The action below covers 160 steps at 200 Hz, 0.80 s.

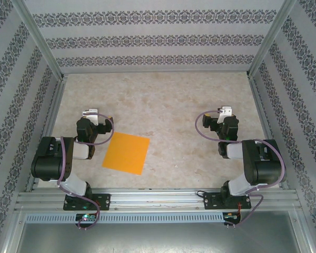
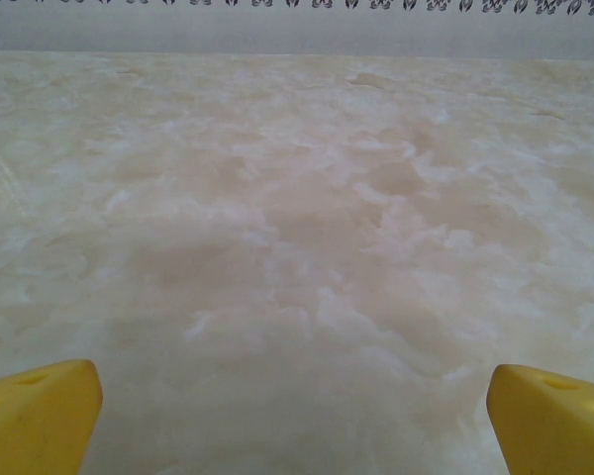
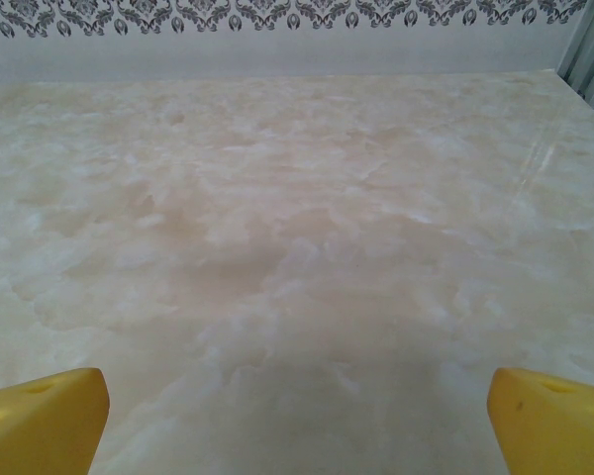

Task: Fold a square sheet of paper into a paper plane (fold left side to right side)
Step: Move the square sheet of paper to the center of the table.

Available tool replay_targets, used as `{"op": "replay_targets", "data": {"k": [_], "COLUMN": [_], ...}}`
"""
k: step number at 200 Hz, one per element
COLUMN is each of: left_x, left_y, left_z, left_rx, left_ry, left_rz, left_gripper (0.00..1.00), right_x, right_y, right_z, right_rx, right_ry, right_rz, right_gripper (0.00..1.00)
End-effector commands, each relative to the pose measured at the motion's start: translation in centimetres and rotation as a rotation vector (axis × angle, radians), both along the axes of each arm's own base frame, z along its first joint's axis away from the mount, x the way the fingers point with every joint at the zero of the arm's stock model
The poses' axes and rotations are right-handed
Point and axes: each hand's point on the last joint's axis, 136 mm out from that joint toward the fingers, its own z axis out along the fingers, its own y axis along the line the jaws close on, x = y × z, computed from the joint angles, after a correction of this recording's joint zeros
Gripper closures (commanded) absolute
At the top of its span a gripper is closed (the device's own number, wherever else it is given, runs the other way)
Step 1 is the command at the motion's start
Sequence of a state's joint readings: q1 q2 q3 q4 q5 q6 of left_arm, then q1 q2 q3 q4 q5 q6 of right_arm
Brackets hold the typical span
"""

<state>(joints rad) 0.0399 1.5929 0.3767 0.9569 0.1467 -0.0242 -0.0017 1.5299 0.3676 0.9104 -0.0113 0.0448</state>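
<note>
DUAL-ARM RIG, TOP CAM: Two robot arms sit at the near edge of a marbled beige table (image 1: 174,100), w/ the square sheet of paper (image 1: 126,153) lying flat and unfolded on the near-left part of the surface. The bright orange sheet is turned slightly off square to the table edge, one corner pointing toward the alu. rail (image 1: 158,196) at the front. It lies just right of the left arm (image 1: 58,163), near its forearm but apart from it as far as the overhead view shows, and well apart from the right arm (image 1: 255,163) across the table.

The left gripper (image 1: 90,114) sits beyond the sheet's far-left corner, apart from the paper, aimed toward the patterned back wall (image 1: 158,42). On the left wrist cam its yellow fingertips (image 2: 40,416) stand at the two bottom corners, spread wide, bare table between them, nothing gripped. The right gripper (image 1: 225,112) is over the right half of the table, also facing the back wall. Right wrist cam, same story: yellow fingertips (image 3: 549,421) wide apart, nothing held, marbled surface running ahead to the wall.
</note>
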Motion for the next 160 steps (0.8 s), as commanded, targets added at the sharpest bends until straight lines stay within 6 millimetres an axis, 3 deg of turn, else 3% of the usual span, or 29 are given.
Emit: {"op": "replay_targets", "data": {"k": [1,102,123,160], "left_x": [0.2,0.0,-0.2,-1.3], "left_y": [0.3,0.8,0.7,1.0], "left_z": [0.2,0.3,1.0,4.2], "left_rx": [0.013,0.009,0.010,-0.017], "left_ry": [-0.007,-0.016,-0.035,-0.013], "left_rz": [-0.001,0.035,0.027,0.056], "left_gripper": [0.00,0.00,0.00,0.00], "right_x": [0.5,0.5,0.0,-2.1], "right_y": [0.1,0.0,-0.2,-0.3], "right_z": [1.2,1.3,2.5,5.6], "right_rx": [-0.013,-0.005,-0.005,0.069], "right_ry": [-0.045,-0.047,-0.070,-0.042], "right_rz": [-0.003,-0.003,-0.011,-0.046], "right_gripper": [0.02,0.02,0.02,0.02]}}
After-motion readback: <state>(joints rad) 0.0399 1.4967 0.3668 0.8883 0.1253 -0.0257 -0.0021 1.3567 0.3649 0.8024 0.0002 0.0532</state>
